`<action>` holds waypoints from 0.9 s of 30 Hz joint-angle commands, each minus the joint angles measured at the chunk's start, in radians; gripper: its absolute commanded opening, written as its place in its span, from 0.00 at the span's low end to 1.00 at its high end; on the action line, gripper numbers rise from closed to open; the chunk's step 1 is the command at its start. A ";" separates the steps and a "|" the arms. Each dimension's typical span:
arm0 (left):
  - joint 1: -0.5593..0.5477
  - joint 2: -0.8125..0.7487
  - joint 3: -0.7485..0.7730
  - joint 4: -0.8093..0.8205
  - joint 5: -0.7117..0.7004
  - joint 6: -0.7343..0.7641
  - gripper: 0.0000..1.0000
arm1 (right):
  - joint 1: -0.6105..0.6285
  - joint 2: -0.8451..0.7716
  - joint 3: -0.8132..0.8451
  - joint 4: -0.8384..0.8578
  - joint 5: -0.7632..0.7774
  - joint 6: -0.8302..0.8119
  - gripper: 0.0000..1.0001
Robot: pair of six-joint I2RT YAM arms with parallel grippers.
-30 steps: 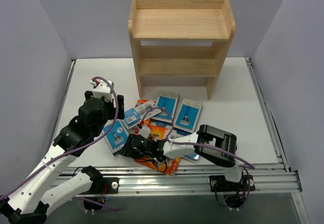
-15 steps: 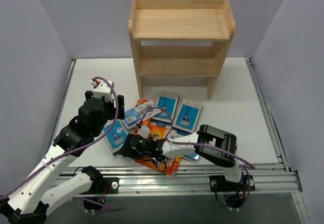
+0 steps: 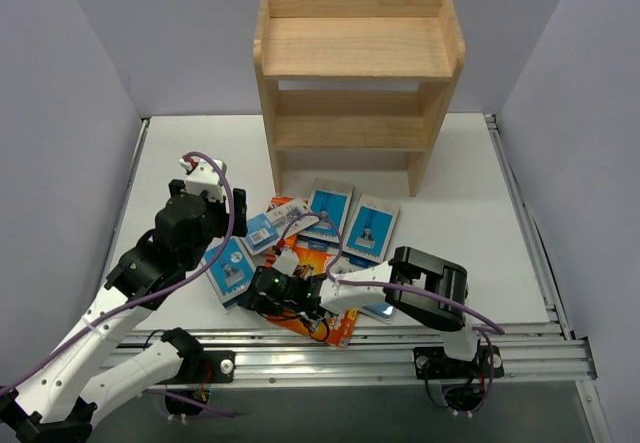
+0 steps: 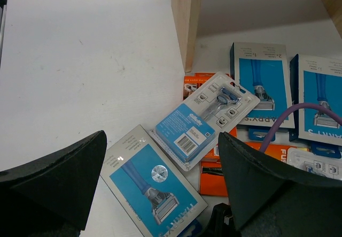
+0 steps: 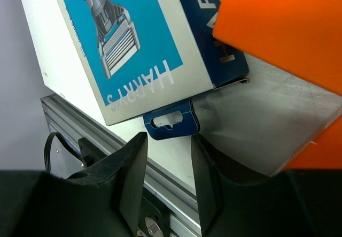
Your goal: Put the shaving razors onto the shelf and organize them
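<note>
White surface [image 3: 470, 193] is carrying flat razor packs [image 3: 325, 208] heaped by its near edge, the pale wooden three-tier shelf [image 3: 355, 48] at its far edge. My right jaws, narrowly parted, are framing a blue-and-white cardboard box's [image 5: 117, 44] hang tab [image 5: 185, 120]; next, I judge, closing and lifting. Left jaws are hovering wide, unladen.

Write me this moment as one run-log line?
right gripper: open, at blue hang tab of Harry's box | left gripper: open above Gillette blister pack | shelf: no razors visible

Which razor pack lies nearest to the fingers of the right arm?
The blue-and-white Harry's box at the left end of the pile. Its dark blue hang tab sits just ahead of the fingers; the orange pack lies off to the side.
</note>
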 commanded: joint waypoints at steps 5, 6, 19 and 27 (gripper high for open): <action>-0.005 -0.004 0.009 0.033 0.024 0.003 0.94 | -0.008 0.035 0.003 -0.099 0.087 0.032 0.33; -0.005 -0.004 0.010 0.031 0.027 0.002 0.94 | -0.010 0.037 0.004 -0.099 0.093 0.034 0.32; -0.005 0.006 0.014 0.028 0.053 0.002 0.94 | -0.028 0.017 -0.049 0.049 0.163 0.086 0.03; -0.008 0.001 0.017 0.025 0.023 0.003 0.94 | -0.034 -0.055 -0.022 0.065 0.211 0.011 0.00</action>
